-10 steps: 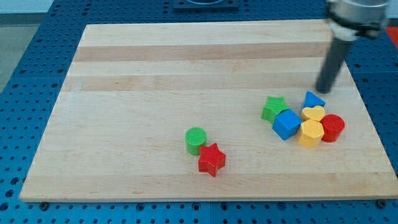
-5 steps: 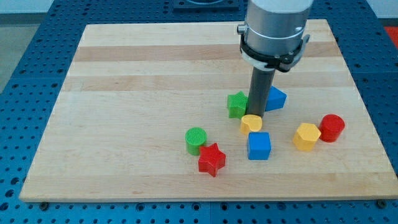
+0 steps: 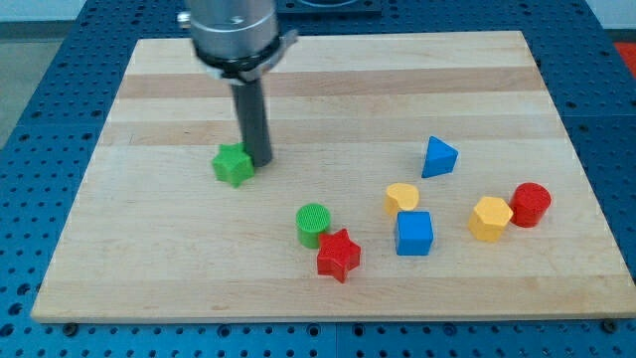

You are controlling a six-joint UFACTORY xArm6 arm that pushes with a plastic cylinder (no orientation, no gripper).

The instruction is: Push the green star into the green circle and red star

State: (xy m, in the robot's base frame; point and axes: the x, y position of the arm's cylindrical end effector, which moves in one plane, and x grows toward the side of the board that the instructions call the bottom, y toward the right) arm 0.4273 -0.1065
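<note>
The green star [image 3: 233, 164] lies on the wooden board [image 3: 328, 89], left of centre. My tip [image 3: 260, 161] stands right against the star's right side. The green circle [image 3: 312, 225] and the red star [image 3: 338, 255] sit touching each other lower down, to the right of and below the green star, about a block's width of bare board away from it.
A blue triangle [image 3: 438, 157], a yellow heart [image 3: 401, 197], a blue cube [image 3: 413, 233], a yellow hexagon [image 3: 491, 218] and a red cylinder [image 3: 531, 204] are spread over the board's right half. The arm's grey body [image 3: 233, 30] hangs over the top left.
My tip swept from the view's upper right far to the left, carrying the green star with it. The cluster at the right was scattered: blue cube, yellow heart and blue triangle moved apart.
</note>
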